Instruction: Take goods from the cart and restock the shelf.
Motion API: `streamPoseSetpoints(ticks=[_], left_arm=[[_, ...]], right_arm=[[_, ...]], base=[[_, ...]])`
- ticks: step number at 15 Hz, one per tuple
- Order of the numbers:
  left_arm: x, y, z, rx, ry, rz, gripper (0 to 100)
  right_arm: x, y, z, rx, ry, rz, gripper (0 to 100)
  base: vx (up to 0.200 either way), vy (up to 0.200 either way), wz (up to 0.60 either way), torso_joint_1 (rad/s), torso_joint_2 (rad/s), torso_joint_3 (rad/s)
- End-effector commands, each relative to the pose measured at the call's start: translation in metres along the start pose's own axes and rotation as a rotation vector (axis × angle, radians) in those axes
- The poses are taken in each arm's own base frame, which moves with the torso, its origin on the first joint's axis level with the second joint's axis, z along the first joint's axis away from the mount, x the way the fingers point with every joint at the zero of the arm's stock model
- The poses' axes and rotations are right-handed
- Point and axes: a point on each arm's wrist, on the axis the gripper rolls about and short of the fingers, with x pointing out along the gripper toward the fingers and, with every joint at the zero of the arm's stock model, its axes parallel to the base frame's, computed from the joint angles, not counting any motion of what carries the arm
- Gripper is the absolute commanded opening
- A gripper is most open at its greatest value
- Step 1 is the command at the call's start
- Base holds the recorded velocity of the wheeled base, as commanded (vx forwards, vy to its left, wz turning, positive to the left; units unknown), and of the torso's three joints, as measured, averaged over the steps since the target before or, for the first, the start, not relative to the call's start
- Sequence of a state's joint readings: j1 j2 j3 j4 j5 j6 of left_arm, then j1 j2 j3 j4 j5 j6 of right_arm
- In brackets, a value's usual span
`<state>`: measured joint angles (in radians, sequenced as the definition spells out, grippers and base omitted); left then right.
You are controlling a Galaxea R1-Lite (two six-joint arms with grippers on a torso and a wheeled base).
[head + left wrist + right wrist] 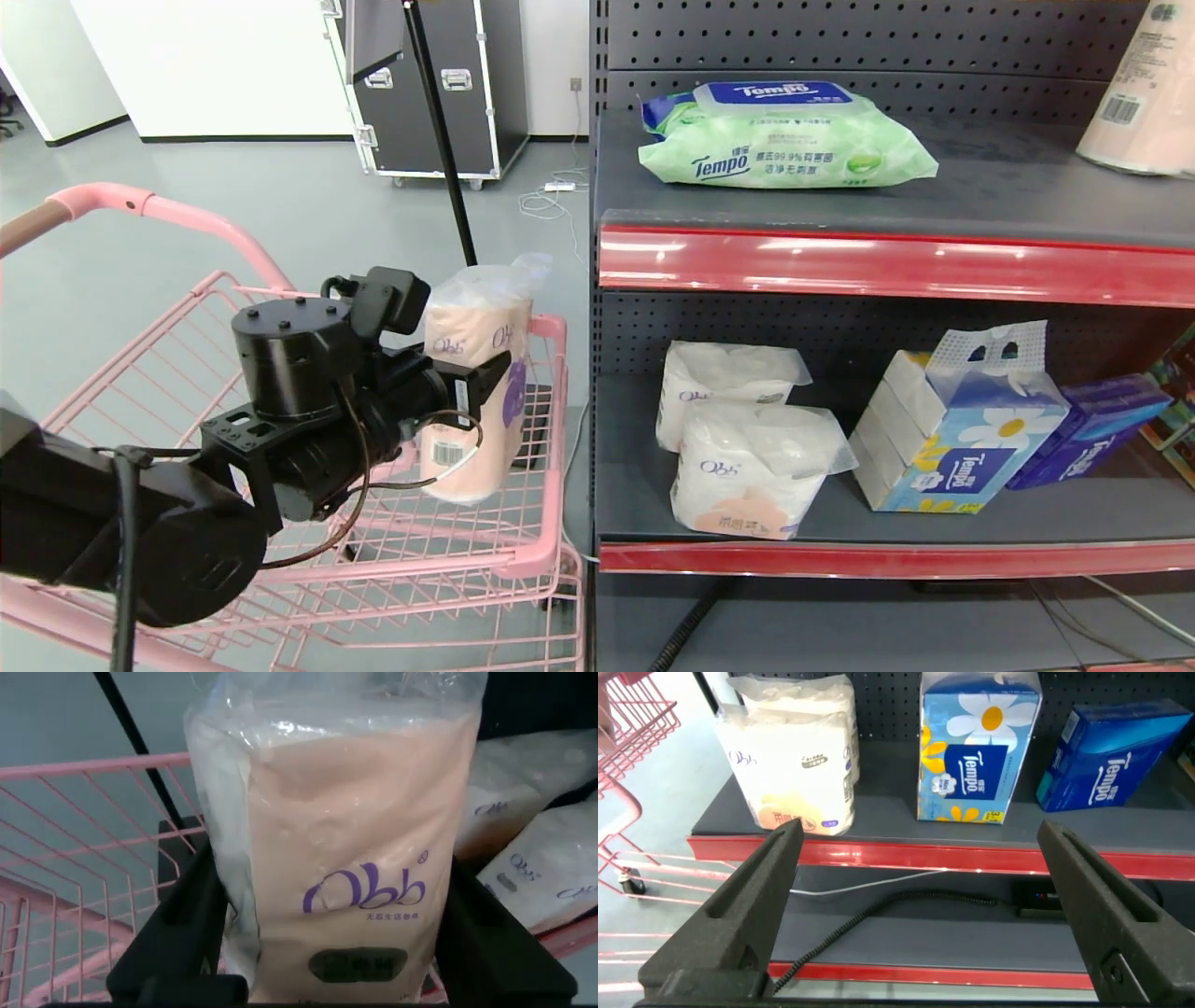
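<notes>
1 pack gripped: left gripper [448, 341] closed on the roll pack [346, 812], upright at the cart's [551, 448] corner nearest the shelf [1074, 513].
Right gripper [922, 838]: spread wide, empty.
Tip: lift clear of the cart, land it beside the matching packs [747, 476].

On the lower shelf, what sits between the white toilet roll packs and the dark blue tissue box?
The flowered tissue pack stands between the roll packs and the dark blue box, seen in head and right wrist views.
</notes>
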<state>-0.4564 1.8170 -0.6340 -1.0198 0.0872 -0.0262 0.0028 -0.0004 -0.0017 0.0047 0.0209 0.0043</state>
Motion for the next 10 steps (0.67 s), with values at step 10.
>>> streamPoseSetpoints(ticks=[10], left_arm=[[-0.015, 0.010, -0.043, 0.007, 0.155, 0.023, 0]], right_arm=[[0.000, 0.000, 0.000, 0.000, 0.001, 0.001, 100]], base=[[0.000, 0.000, 0.00, 0.000, 0.00, 0.000]])
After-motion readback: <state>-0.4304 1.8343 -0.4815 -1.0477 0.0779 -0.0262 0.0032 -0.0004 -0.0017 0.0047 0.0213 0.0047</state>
